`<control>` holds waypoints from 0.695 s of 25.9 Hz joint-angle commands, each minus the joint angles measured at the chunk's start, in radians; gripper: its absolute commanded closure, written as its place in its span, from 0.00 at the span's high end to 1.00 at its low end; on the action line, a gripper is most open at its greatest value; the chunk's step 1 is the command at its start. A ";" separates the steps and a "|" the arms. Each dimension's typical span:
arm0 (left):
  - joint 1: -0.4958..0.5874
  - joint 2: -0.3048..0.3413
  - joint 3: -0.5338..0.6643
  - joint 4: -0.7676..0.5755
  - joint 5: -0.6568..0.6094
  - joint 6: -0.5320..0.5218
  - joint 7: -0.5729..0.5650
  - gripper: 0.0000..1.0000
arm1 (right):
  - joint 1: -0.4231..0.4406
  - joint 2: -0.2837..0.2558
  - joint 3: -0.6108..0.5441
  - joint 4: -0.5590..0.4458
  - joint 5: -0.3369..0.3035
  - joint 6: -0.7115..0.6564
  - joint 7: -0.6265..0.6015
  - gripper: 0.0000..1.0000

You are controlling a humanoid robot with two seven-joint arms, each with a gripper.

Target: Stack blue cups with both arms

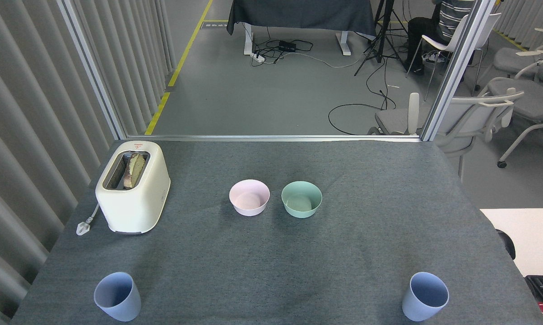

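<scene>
Neither claw is in view, so their state cannot be told. Near left corner of surface (pixel 271 271): left blue cup (pixel 118 296), upright. Near right corner: right blue cup (pixel 424 296), upright. Centre: pink bowl (pixel 249 197) beside green bowl (pixel 301 199), apart. Far left edge: toaster (pixel 133 186) holding toast (pixel 133 169).

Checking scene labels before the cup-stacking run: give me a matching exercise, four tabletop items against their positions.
Items:
1. toaster
2. pink bowl
3. mint-green bowl
4. blue cups

Positions:
A. centre, right of its neighbour
B. near corners, one left and one right, both upright
C. far left, bread in its slot
D. centre, left of its neighbour

Pairs: 1-C, 2-D, 3-A, 4-B
</scene>
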 commanded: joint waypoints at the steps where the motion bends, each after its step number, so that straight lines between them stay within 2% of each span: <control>1: 0.001 0.001 -0.002 0.008 0.003 0.000 0.000 1.00 | 0.002 -0.001 -0.001 0.000 0.000 0.002 -0.004 1.00; 8: -0.014 -0.011 -0.011 0.021 0.043 0.017 -0.004 1.00 | -0.006 -0.009 0.004 0.009 0.000 0.003 -0.002 1.00; 13: -0.073 -0.039 -0.022 0.058 0.138 0.145 -0.006 1.00 | -0.009 -0.009 0.016 0.017 0.000 0.011 -0.002 1.00; 18: -0.134 -0.056 -0.031 0.122 0.137 0.158 -0.009 1.00 | -0.011 -0.009 0.010 0.023 0.000 0.011 -0.002 1.00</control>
